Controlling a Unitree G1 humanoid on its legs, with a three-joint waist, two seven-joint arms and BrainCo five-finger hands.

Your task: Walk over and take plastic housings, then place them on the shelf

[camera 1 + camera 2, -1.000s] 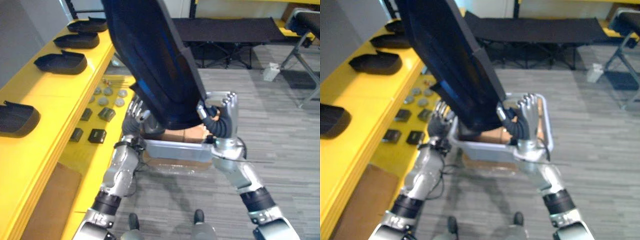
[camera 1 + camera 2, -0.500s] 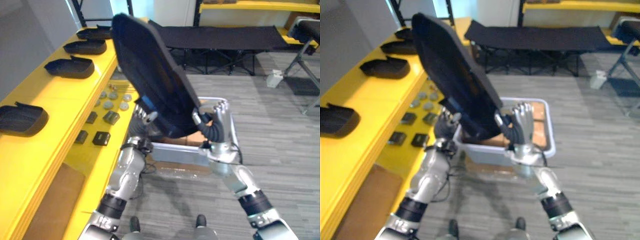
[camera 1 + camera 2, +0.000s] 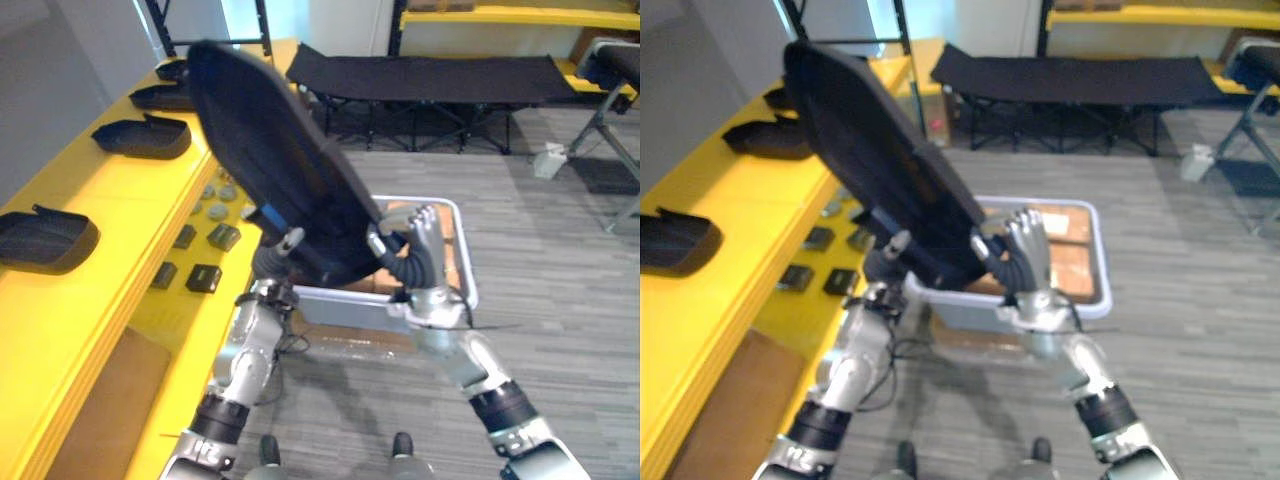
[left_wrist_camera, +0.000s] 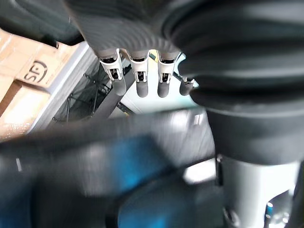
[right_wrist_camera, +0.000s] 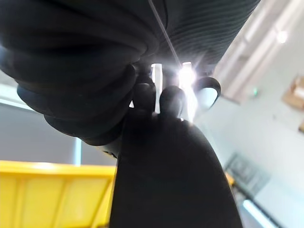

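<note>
step: carrying the big plastic housing [image 3: 290, 190] to the shelf [image 3: 105, 205]; my judgement is to keep both palms squeezing evenly, swing it left slowly, and lay it flat in the bare gap on top, as it is broad and could slip or tip.
floor: grey planks [image 3: 560, 260], open to the right.
shelf: long, yellow, along the robot's left; its top has free space between the housings already there.
cot: black [image 3: 450, 75], at the far wall, well apart.
held housing: dark, tilted, top leaning toward the shelf, lifted above the bin.
bin: grey [image 3: 340, 305], on the floor just below the hands, cardboard inside.
shelved housings: three far [image 3: 140, 137], one near [image 3: 45, 240].
right hand: [image 3: 418, 250] fingers closed on the housing's lower right edge.
left hand: [image 3: 272, 262] at the lower left edge; clasping or propping, cannot tell.
small parts: black blocks [image 3: 203, 277] and discs [image 3: 222, 190] on the lower ledge.
</note>
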